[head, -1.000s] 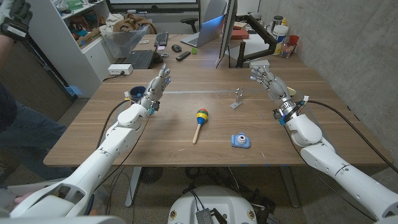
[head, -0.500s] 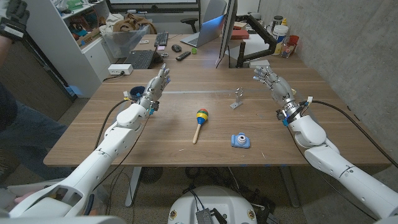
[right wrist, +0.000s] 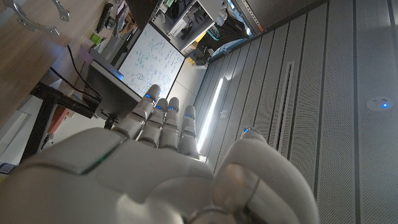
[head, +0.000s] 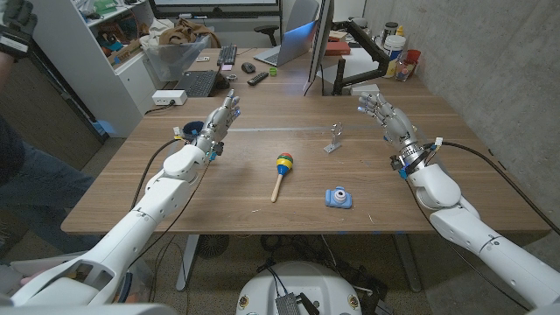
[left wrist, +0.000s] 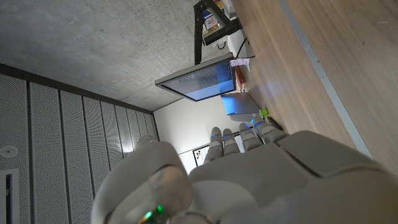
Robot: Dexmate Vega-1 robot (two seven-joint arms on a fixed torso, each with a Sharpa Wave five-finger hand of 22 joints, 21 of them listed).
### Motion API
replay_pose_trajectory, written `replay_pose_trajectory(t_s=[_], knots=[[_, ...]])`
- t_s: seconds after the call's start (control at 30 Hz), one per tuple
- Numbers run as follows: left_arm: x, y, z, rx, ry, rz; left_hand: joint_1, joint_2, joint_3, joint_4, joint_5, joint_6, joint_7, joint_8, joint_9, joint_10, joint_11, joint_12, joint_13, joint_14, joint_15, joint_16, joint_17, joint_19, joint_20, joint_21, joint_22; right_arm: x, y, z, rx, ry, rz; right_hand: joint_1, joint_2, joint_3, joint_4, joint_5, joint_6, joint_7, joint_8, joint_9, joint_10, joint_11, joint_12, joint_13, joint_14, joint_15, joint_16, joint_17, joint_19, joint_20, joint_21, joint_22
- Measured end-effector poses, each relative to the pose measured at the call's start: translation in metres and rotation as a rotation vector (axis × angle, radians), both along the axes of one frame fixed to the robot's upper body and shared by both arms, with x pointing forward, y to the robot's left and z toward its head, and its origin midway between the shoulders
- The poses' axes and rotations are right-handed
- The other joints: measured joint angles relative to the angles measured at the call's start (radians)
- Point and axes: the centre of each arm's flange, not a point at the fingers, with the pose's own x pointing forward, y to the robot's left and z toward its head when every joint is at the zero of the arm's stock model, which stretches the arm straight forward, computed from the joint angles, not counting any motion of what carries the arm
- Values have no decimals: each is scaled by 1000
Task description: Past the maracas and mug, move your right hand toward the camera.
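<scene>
1. Camera (head: 339,199), small and blue, lies on the table (head: 219,188) near its front edge, right of the maraca (head: 282,170).
2. Right hand (head: 383,114) hovers at the far right, fingers (head: 370,102) spread wide, holding nothing. It should probably sweep back and inward, staying clear of the metal clip (head: 334,138).
3. Left hand (head: 219,122) waits with fingers straight and empty.
4. No mug is evident; a clear bin (head: 175,44) behind the table holds brown clutter.

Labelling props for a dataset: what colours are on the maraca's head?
The maraca has a head banded red, yellow, green and blue, on a plain wooden handle; the head view shows it best.
</scene>
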Motion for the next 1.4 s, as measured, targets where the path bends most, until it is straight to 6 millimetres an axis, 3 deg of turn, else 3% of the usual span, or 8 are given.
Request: replay_pose_trajectory(t_s=[0.47, 0.7, 0.87, 1.2, 1.4], knots=[[-3, 2, 0, 7, -4, 6, 0, 0, -7, -1, -2, 5, -6, 0, 5, 23, 9, 5, 0, 1, -1, 0, 0, -6, 6, 0, 0, -8, -2, -2, -33, -29, -24, 0, 0, 0, -3, 0, 8, -8, 0, 0, 11, -11, 0, 0, 5, -5, 0, 0, 9, 2, -6, 0], [-3, 2, 0, 6, -4, 8, 0, 0, -7, -1, -2, 5, -6, 0, 5, 23, 9, 5, 0, 1, -1, 0, 0, -6, 6, -5, 0, -8, -3, -3, -42, -33, -28, 7, 7, 2, -8, 7, 12, -27, 0, 0, 15, -14, 0, 0, 9, -9, 0, -5, 11, 0, -8, 0], [-4, 2, -1, 7, -3, 9, 0, 0, -7, -1, -2, 5, -5, 0, 5, 23, 9, 5, 0, 1, -1, 0, 0, -6, 6, -5, 0, -13, 0, -4, -69, -63, -30, 26, 9, 14, -20, 11, 12, -27, 0, 0, 20, -20, 0, 0, 13, -12, 0, -5, 11, 0, -15, 0], [-5, 1, 0, 8, -8, 11, 4, 4, -14, 0, -10, 5, -5, 0, 5, -20, 19, -12, 0, -31, 9, -6, 0, -16, 8, -13, 0, -19, -1, -7, -93, -84, -41, 41, -7, 7, -35, 11, 14, -36, 0, 0, 19, -20, 0, 0, 13, -12, -4, -5, 11, 0, -23, 0], [-7, 0, -1, 5, -9, 11, 4, 4, -14, 0, -10, 5, -5, 0, 5, -24, 16, -12, 0, -31, 9, -6, 0, -20, 13, -13, 0, -23, -1, -8, -110, -97, -51, 49, -15, 9, -48, 11, 14, -57, 0, 5, 26, -57, 0, 0, 12, -12, -8, -5, 14, 3, -37, 0]])
